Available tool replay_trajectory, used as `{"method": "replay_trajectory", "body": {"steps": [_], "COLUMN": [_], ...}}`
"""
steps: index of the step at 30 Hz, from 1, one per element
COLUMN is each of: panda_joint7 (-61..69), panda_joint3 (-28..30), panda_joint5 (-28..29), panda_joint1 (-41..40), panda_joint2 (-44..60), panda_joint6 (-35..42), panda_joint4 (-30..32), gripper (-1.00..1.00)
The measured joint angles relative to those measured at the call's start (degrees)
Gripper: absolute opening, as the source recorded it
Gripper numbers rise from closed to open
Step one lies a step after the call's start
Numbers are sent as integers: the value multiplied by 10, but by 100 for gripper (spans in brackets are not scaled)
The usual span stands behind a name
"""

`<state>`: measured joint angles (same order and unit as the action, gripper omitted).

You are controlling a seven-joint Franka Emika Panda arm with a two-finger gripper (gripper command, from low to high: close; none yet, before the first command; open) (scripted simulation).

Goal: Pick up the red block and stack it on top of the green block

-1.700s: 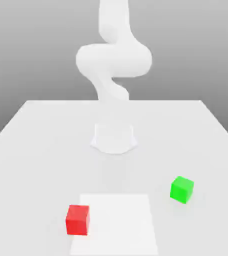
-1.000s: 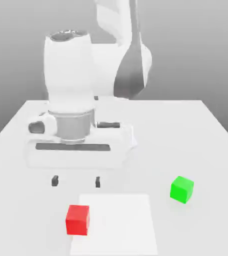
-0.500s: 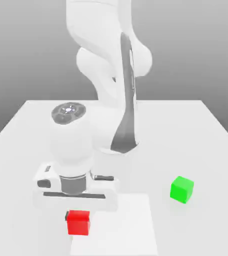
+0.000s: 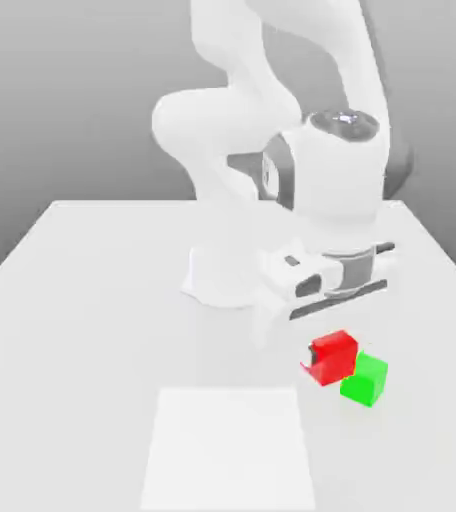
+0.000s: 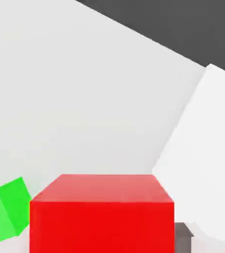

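Red block (image 4: pixel 332 356) clamped between fingers (image 5: pixel 182 233), beside green block (image 4: pixel 364 379).

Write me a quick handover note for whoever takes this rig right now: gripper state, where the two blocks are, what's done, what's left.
Gripper: shut on the red block, carried under the hand.
Red block: held beside the green block, on the exterior view's left of it and a bit higher; not yet over it.
Green block: sitting on the table, untouched.
Done: red block picked up and brought to the green one.
Left: centre the red block over the green one, lower it on top, open the gripper, back away.
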<state>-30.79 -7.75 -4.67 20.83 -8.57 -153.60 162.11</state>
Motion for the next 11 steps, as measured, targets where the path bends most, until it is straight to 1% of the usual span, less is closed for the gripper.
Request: {"method": "replay_trajectory", "body": {"steps": [1,3,8,9,11], "panda_joint7": [3,-1,-37,-44,-44], "panda_joint3": [-16,-30,-25,-21,-21], "panda_joint5": [0,8,60,70,70], "panda_joint1": [20,31,32,32,32], "panda_joint2": [-13,3,99,113,113], "panda_joint6": [2,-21,-114,-128,-128], "panda_joint4": [11,18,17,16,16], "gripper": [-100,-100,-100,100,100]}}
